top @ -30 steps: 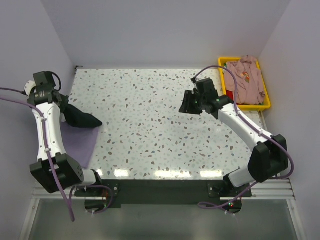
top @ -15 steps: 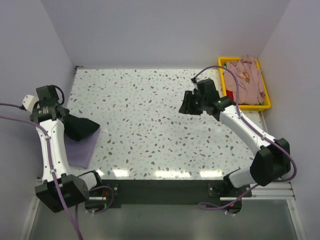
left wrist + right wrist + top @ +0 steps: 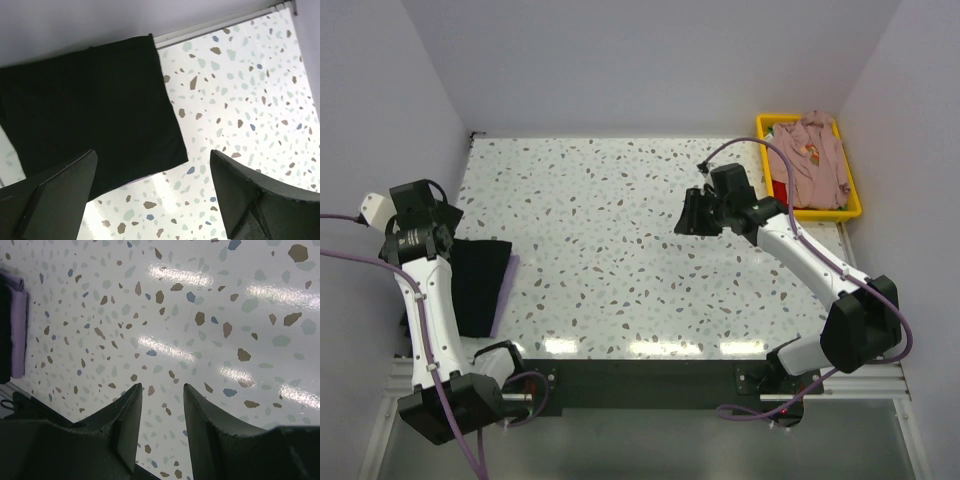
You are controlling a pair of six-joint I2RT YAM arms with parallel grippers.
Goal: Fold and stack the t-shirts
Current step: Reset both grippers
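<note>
i see my left gripper spread wide and empty above the folded black tee, which lies on the lavender tee at the desk's left edge. my right gripper, fingers slightly apart, holds nothing.

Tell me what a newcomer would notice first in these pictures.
The folded black t-shirt at the left edge of the speckled table stands out most, lying on a lavender t-shirt that peeks out beside it, with the left gripper open above it. Next is the bright yellow bin at the far right corner, holding a crumpled dusty-pink t-shirt.
</note>
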